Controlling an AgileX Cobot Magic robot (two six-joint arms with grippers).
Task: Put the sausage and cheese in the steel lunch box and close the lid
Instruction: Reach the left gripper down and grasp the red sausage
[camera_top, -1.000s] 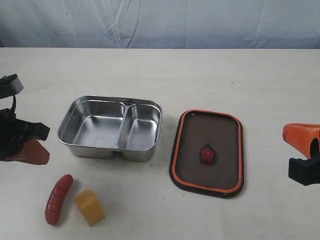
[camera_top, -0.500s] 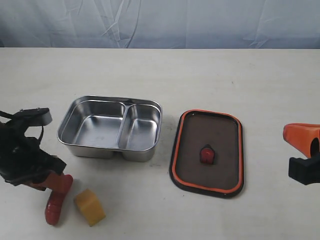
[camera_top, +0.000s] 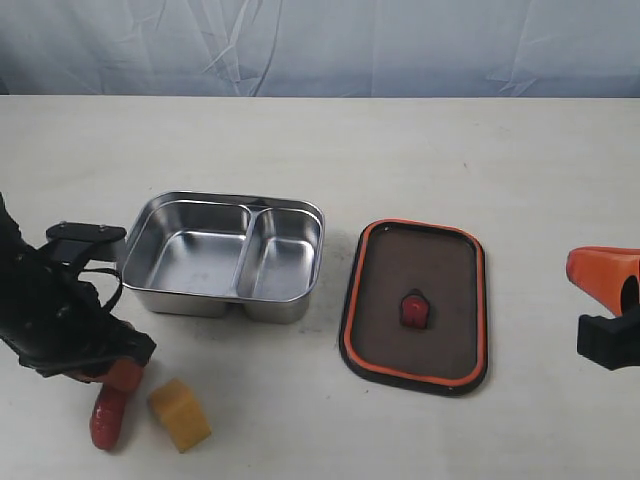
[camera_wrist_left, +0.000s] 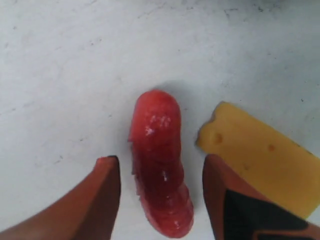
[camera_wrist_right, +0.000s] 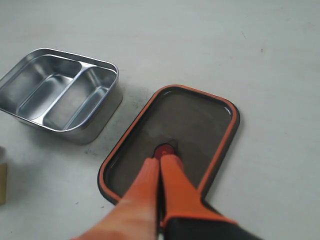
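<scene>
The glossy red sausage (camera_top: 106, 420) lies near the table's front left, with the yellow cheese (camera_top: 180, 414) just to its right. My left gripper (camera_top: 117, 374) is down over the sausage's upper end. In the left wrist view it (camera_wrist_left: 161, 160) stands open, one orange finger on each side of the sausage (camera_wrist_left: 157, 150), with a gap on both sides. The cheese (camera_wrist_left: 262, 157) lies beside one finger. The steel lunch box (camera_top: 200, 298) stands empty. The lid (camera_top: 440, 270) lies seal side up to its right. My right gripper (camera_wrist_right: 161, 160) is shut and holds nothing, hovering to the right of the lid (camera_wrist_right: 200, 117).
The lid's small red valve (camera_top: 414, 309) sits in its centre, just past my right fingertips (camera_wrist_right: 169, 161) in the right wrist view. A pale wrinkled backdrop runs behind the table's far edge. My right gripper (camera_top: 572, 263) hangs at the right edge of the exterior view.
My left arm has come in from the left edge and down onto the sausage, hiding its upper end. Its jaws have opened. The right arm has not moved.
</scene>
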